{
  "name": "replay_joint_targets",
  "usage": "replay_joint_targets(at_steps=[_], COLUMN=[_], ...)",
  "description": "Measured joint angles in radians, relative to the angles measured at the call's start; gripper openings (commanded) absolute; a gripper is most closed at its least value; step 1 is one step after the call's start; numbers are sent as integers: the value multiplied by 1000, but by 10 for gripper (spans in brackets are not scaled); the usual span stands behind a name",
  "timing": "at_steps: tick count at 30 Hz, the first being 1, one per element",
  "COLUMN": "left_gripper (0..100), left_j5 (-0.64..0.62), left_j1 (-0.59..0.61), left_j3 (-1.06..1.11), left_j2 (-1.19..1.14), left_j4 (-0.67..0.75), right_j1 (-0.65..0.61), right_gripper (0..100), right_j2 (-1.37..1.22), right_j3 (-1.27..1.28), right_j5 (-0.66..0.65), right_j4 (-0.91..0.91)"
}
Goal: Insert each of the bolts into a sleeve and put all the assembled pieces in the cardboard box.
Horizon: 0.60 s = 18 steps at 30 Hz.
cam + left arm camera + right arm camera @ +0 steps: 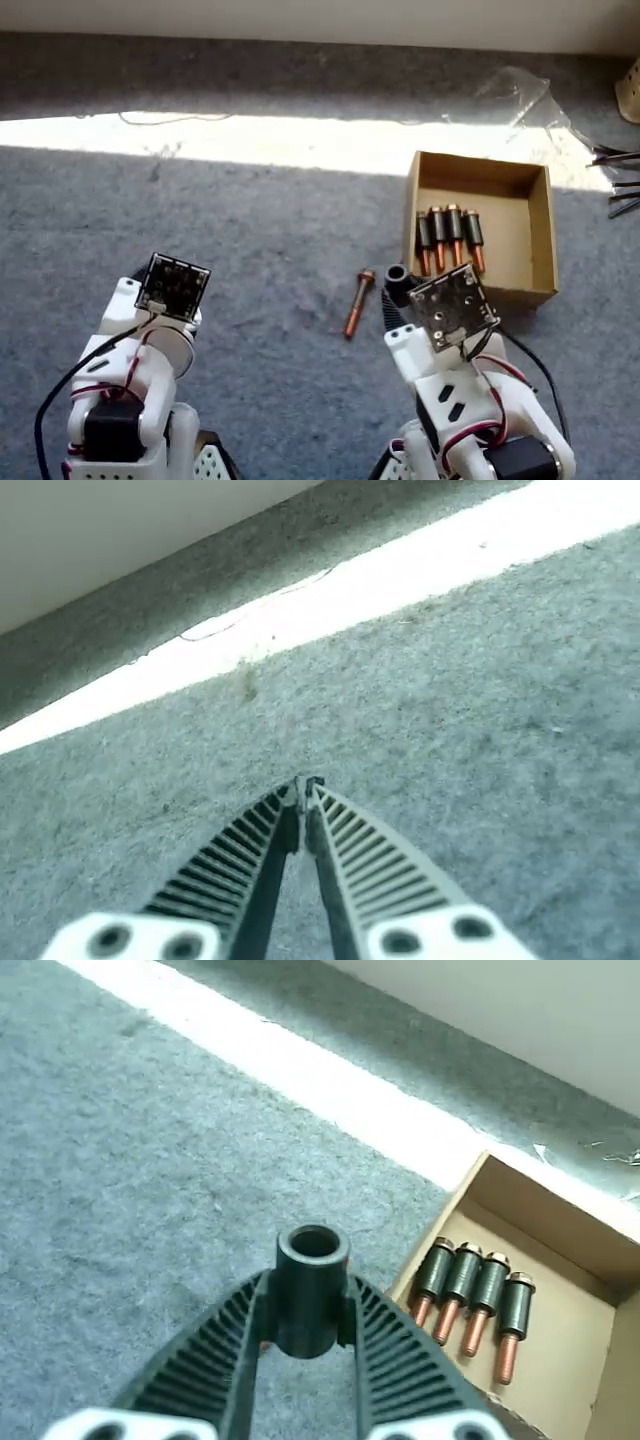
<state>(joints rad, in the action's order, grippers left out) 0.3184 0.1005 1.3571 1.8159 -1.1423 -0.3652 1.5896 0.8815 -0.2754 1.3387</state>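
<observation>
The right gripper (309, 1282) clamps a black sleeve (397, 275) just left of the cardboard box (540, 235), which holds four assembled pieces (450, 238). The last bolt (358, 302) lies on the carpet slightly farther left. Well left of the box, the left gripper (301, 785) is pinched shut and empty; a bolt offered askew could jam at the sleeve's mouth.

- Sleeve (305, 1315): black, or perhaps very dark grey.
- Loose bolt (358, 302): coppery orange.
- Four assembled pieces (470, 1295): dark sleeves over copper shanks.
- Cardboard box (541, 225): plain tan.
- Right gripper (309, 1295) and left gripper (301, 792): ribbed dark-grey fingers (225, 1355), white bases.
- Right arm (445, 395): white shell, black motor, red and black wires.
- Carpet (260, 240): flecked grey, crossed by a pale sunlit band.
</observation>
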Motion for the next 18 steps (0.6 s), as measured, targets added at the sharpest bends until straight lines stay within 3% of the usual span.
replay_joint_targets(at_steps=[10, 18], left_gripper=[29, 27], left_j5=[2, 2], left_j1=[-3, -80], left_j3=[-104, -275], left_j2=[-5, -371], left_j4=[-49, -54], right_j1=[49, 64], right_gripper=[5, 5], right_j2=[-2, -6], right_j3=[155, 258], right_j5=[60, 149], right_j4=[-110, -210])
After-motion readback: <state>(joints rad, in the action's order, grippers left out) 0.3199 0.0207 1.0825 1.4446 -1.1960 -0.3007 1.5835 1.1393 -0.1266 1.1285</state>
